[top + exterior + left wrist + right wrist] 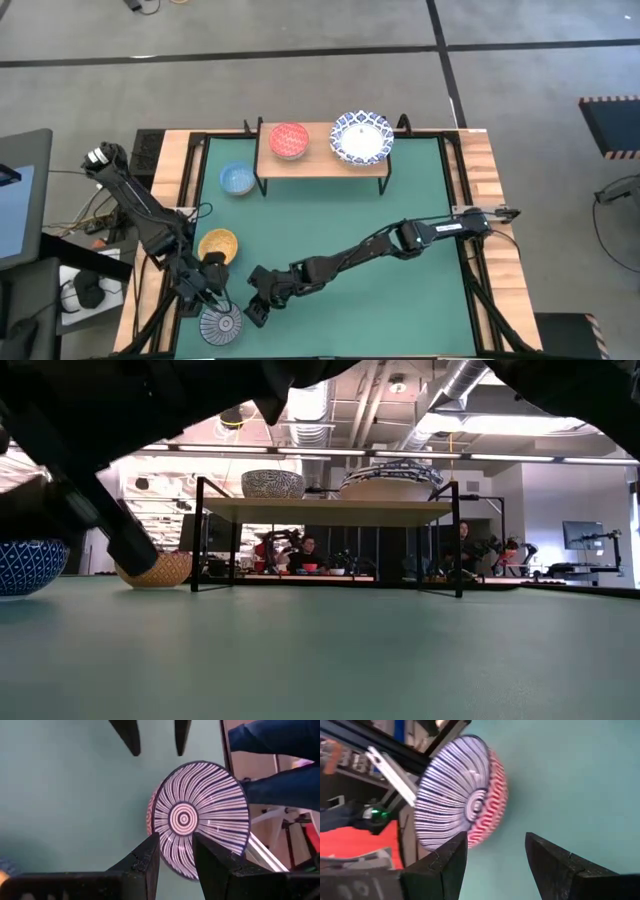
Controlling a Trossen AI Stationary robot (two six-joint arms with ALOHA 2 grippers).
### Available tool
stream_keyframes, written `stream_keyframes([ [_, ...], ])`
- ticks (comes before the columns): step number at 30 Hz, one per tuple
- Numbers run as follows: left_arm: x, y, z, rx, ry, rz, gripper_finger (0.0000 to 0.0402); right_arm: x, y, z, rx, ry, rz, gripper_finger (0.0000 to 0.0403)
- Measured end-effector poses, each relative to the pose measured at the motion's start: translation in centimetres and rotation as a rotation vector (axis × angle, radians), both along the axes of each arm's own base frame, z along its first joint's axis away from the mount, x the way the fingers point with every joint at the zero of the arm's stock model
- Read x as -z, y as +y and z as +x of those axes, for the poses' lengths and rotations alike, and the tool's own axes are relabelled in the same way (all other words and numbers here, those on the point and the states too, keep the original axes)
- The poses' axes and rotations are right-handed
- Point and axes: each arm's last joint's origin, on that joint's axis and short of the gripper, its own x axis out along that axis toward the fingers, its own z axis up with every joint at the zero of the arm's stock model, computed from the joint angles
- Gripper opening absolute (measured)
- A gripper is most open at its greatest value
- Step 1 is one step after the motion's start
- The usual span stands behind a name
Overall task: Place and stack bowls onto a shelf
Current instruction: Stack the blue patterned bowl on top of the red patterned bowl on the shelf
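The grey striped bowl (220, 323) sits upright on the green mat near its near-left corner, also seen in the left wrist view (200, 820) and the right wrist view (455, 795). My left gripper (205, 295) (176, 860) hangs over the bowl, open. My right gripper (258, 305) (495, 855) is open just right of the bowl, apart from it. The shelf (320, 152) stands at the far side with a red bowl (288, 140) and a white blue-rimmed bowl (362, 138) on it. A golden yellow bowl (218, 245) and a light blue bowl (238, 178) rest on the mat. My left gripper comes at the striped bowl from above. Its fingers (150, 860) stand on either side of the bowl's rim (167, 862), one over the inside and one outside. Whether they touch the rim I cannot tell. The bowl stays on the mat.
Black frame rails (190, 200) run along the mat's left and right sides, with wooden table edges beyond. The mat's middle and right part (400, 220) is bare under the right arm. A person's legs (270, 765) show beyond the table's near-left corner.
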Motion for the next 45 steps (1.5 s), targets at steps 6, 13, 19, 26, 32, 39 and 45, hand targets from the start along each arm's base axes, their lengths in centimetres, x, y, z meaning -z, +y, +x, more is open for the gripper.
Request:
stream_keyframes([
  [6, 2.1, -0.2, 0.2, -0.021, 0.049, 0.054, 0.0098, -0.1, -0.3, 0.0, 0.066, 0.019, 0.008, 0.0225],
  [13, 4.4, -1.7, 1.4, 0.035, 0.081, 0.097, 0.0098, -1.5, -1.1, -0.7, 0.091, 0.101, -0.024, 0.0225],
  [19, 5.5, -1.8, 1.8, -0.009, 0.137, 0.135, 0.003, -5.0, -2.4, -2.1, 0.143, 0.156, -0.134, 0.0225],
  [26, 2.8, -0.7, 2.9, -0.169, 0.081, 0.279, 0.0005, -10.4, -3.0, -3.6, 0.137, 0.067, -0.237, 0.0225],
  [32, -1.8, 1.3, 4.5, -0.419, -0.055, 0.419, 0.0005, -12.5, -3.4, -4.4, 0.142, 0.014, -0.369, 0.0225],
  [39, -5.5, 2.4, 6.1, -0.485, -0.154, 0.461, 0.0003, -12.3, -5.2, -5.3, 0.232, 0.138, -0.55, 0.0225],
  [45, -7.2, 3.5, 6.8, -0.52, -0.151, 0.476, 0.0008, -12.4, -6.0, -5.4, 0.222, 0.171, -0.578, 0.0202],
])
